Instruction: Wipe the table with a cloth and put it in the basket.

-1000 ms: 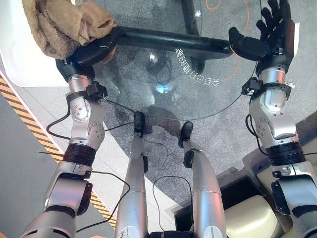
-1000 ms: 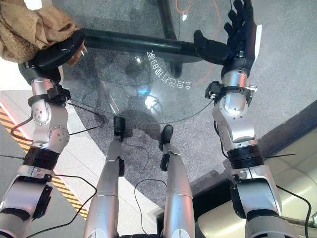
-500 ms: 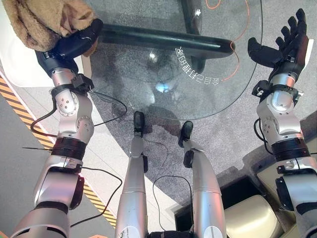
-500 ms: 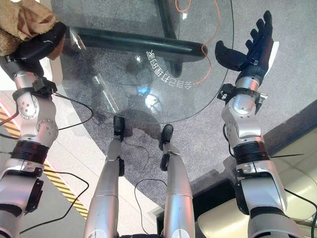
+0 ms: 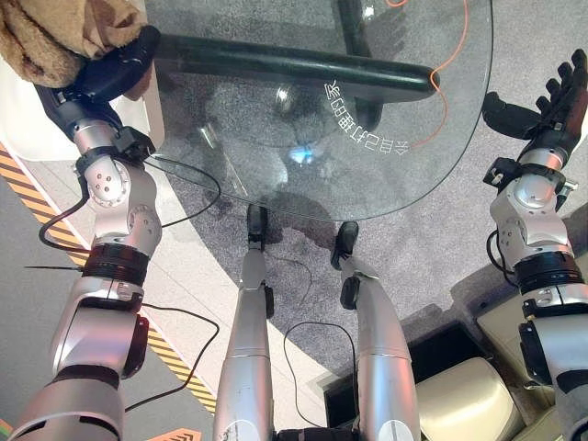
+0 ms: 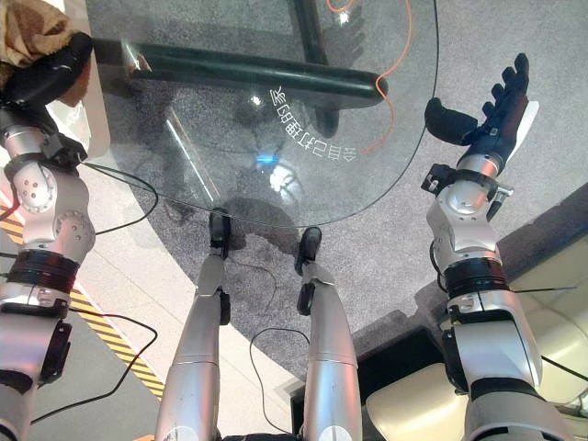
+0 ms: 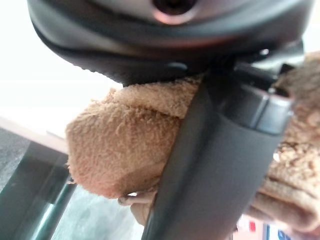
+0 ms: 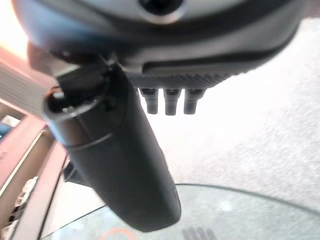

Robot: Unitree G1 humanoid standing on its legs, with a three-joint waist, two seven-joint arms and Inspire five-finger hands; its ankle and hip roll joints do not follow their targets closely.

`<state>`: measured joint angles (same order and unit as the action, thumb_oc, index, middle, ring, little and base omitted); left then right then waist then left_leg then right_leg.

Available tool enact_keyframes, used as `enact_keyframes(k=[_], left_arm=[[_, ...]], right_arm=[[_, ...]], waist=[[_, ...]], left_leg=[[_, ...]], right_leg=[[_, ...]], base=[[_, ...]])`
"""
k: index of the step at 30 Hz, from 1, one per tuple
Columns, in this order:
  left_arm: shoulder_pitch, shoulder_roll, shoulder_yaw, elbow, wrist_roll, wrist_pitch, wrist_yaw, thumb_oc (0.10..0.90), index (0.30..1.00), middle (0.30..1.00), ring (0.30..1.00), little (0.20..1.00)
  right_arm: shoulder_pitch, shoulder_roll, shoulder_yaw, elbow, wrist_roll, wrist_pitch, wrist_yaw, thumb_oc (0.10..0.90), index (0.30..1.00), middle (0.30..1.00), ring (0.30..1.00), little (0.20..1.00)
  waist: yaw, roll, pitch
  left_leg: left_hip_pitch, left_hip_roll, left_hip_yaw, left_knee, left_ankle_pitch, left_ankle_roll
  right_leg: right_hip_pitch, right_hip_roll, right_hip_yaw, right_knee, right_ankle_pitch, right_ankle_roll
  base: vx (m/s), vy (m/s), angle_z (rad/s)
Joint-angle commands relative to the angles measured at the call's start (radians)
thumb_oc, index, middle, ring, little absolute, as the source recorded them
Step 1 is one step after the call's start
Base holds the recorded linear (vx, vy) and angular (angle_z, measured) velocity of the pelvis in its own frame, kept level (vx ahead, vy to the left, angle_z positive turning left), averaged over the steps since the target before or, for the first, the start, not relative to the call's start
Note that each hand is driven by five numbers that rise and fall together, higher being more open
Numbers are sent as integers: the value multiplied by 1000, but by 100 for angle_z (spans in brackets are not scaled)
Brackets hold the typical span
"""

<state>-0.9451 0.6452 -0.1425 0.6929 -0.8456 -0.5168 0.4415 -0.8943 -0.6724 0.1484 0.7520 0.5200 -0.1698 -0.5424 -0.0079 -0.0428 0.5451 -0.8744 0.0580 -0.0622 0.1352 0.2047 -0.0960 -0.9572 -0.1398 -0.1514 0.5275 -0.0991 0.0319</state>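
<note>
**Left hand gripping the brown cloth off the worktop's left edge**

The left hand [image 5: 108,75] is holding the cloth [image 5: 57,35] up beyond the left edge of the glass worktop [image 5: 459,110], its fingers [image 6: 53,62] curling round the bunched brown terry; in the left wrist view the thumb [image 7: 220,165] is pressing across the cloth [image 7: 120,145], which is bulging out to either side of it; so the fingers are clamped on the cloth, and the cloth is sitting in the hand and not lying on the worktop. Behind the cloth and the hand a white surface [image 5: 28,119] is showing just off the worktop's left edge; whether it is a basket cannot be told.

The right hand [image 6: 491,106] is hanging off the right edge of the worktop, over grey carpet [image 6: 386,248], apart from the glass; its fingers [image 6: 511,81] are standing straight and spread, the thumb [image 6: 448,119] jutting out toward the worktop, and it is holding nothing; the right wrist view is showing the thumb [image 8: 115,165] and short fingertips [image 8: 170,100] extended with the curved worktop edge [image 8: 240,210] past them.

A dark bar [image 5: 294,66] is running beneath the glass, from the left edge toward the right; an orange cable [image 5: 450,83] is curving along under the glass near the right edge; white lettering [image 5: 363,119] is lying on the glass near the middle. A black-and-yellow striped strip [image 5: 18,170] is running across the floor below the left arm.
</note>
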Motion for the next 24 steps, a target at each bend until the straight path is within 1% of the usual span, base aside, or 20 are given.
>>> enact_keyframes(k=[1,6,12,13,14,19,24], left_arm=[[-135,115,65,-21,-1,-180,46,100,300,300,300,200],[-136,128,72,14,5,-185,88,100,300,300,300,200],[-143,144,77,51,10,-184,124,100,300,300,300,200],[-147,148,77,56,17,-181,136,100,300,300,300,200],[-147,149,75,61,22,-179,147,100,300,300,300,200],[-163,165,66,102,51,-141,186,100,300,300,300,200],[-168,186,56,143,66,-83,210,100,300,300,300,200]], right_arm=[[-17,-101,21,7,38,-110,-25,800,900,900,900,900],[-5,-98,31,56,55,-103,-1,800,900,900,900,900],[6,-92,28,132,67,-125,35,800,900,900,900,900],[5,-92,27,143,68,-128,40,800,900,900,900,900],[8,-91,29,150,71,-128,45,800,900,900,900,900],[10,-86,30,192,76,-127,63,800,900,900,900,900],[24,-86,27,227,84,-123,85,800,900,900,900,900]], waist=[[-5,4,-25],[-5,1,-25],[-2,0,-25],[-2,-1,-25],[-1,-1,-25],[-1,-5,-25],[-1,-7,-25]], left_leg=[[13,-5,50,182,-183,22],[9,-5,47,184,-184,21],[1,-4,43,193,-188,21],[-8,-5,42,192,-179,22],[-4,-4,41,195,-188,21],[-13,-2,38,201,-190,22],[-17,0,38,206,-192,22]], right_leg=[[108,39,40,-195,101,51],[107,45,42,-194,96,47],[103,47,40,-188,89,44],[96,47,39,-191,97,42],[100,49,39,-187,88,42],[94,51,38,-184,88,41],[94,54,38,-182,85,40]], base=[[0,0,0],[0,0,0],[0,0,0],[0,0,0],[0,0,0],[0,0,0],[0,0,0]])
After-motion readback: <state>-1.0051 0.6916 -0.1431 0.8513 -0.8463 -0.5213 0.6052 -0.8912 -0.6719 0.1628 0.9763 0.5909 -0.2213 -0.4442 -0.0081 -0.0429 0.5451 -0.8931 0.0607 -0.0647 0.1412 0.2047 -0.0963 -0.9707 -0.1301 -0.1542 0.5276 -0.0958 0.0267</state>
